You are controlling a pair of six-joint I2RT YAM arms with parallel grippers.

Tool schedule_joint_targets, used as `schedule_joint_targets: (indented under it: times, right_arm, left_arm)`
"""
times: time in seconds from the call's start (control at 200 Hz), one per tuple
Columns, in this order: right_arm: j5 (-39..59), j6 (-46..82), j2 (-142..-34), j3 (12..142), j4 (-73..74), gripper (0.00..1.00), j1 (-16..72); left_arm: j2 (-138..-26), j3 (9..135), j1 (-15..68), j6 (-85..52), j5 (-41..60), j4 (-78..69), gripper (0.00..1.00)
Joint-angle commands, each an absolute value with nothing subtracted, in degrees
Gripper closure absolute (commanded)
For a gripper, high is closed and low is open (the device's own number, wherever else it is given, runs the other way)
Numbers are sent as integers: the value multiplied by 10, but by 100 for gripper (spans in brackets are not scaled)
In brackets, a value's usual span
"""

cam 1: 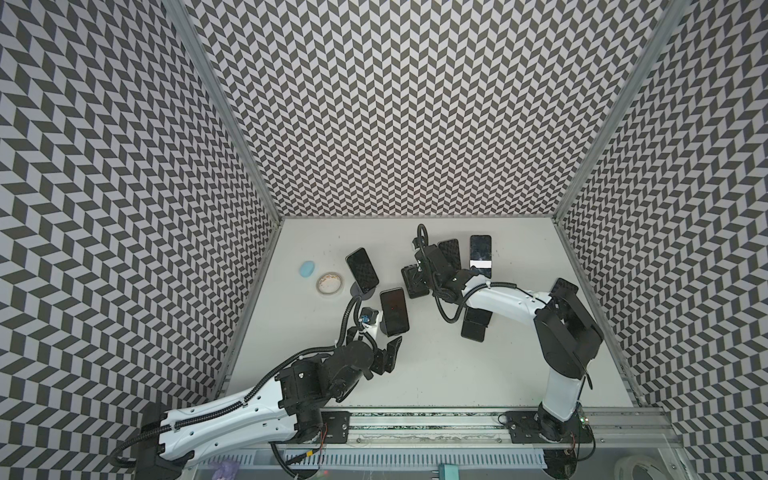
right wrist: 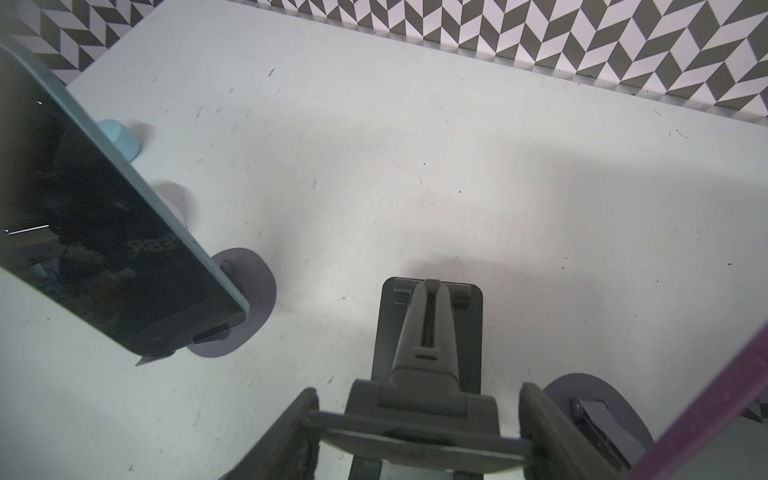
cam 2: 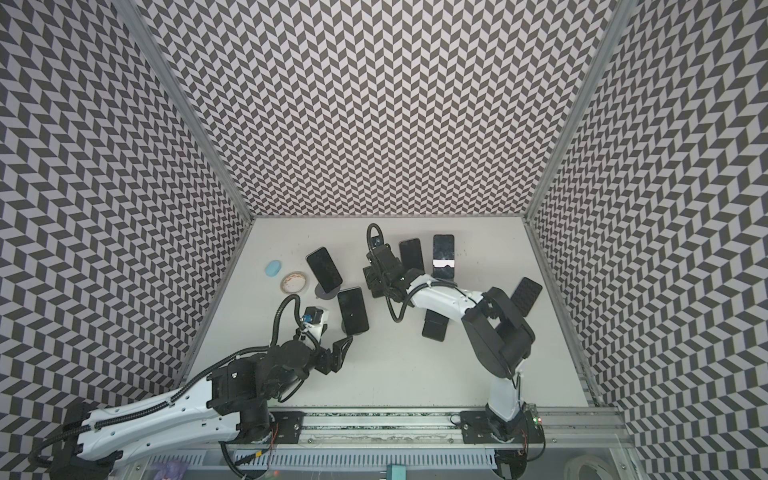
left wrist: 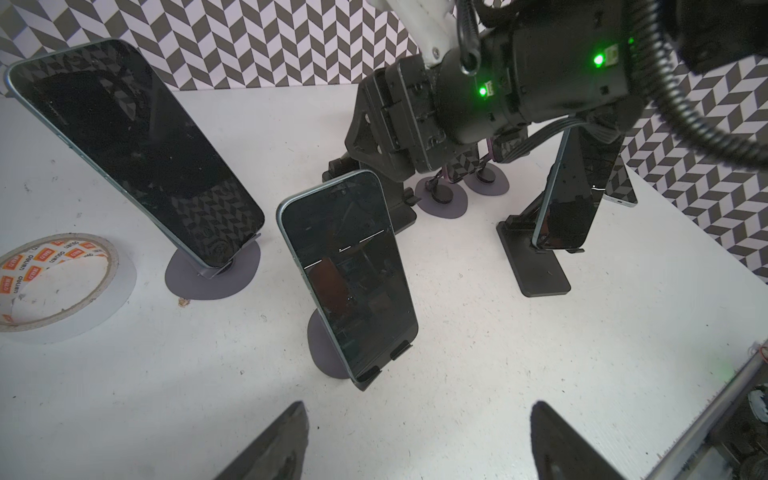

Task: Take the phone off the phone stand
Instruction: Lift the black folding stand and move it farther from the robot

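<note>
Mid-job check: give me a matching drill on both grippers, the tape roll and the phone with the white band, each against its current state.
Things:
1. left gripper
2. right gripper
3. tape roll
4. phone with the white band

States:
A. lying flat on the table
B. open, holding nothing
C. propped up at the back, right side
D. closed on an empty black phone stand

Pairs: 1-B, 2-D, 3-A, 4-C.

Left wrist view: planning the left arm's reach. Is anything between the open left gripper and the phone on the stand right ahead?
Nothing visible does: only bare table separates the left gripper from the nearest phone. The tape roll lies off that line.
</note>
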State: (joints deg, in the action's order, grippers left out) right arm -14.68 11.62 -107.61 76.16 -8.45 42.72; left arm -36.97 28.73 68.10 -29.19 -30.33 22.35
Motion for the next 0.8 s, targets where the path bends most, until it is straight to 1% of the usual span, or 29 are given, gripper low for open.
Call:
schedule_joint_targets:
  times: [0.0,0.446,0.596,0.796]
  right_arm:
    - [-145,104,-1099,794,-45,34,421]
    - [-140,96,-1200,890,-40,33,412]
    - [-140,95,-1220,901,-11,32,409]
    - [-145,85,-1258,956,-40,31,403]
  left_arm:
    - [-362,291,678,-301,-314,212,16]
    - [-361,287,677,-301,-319,211,16]
    - [-357,285,677,-306,-324,212,16]
    - [-352,284,676,-312,-325,220,16]
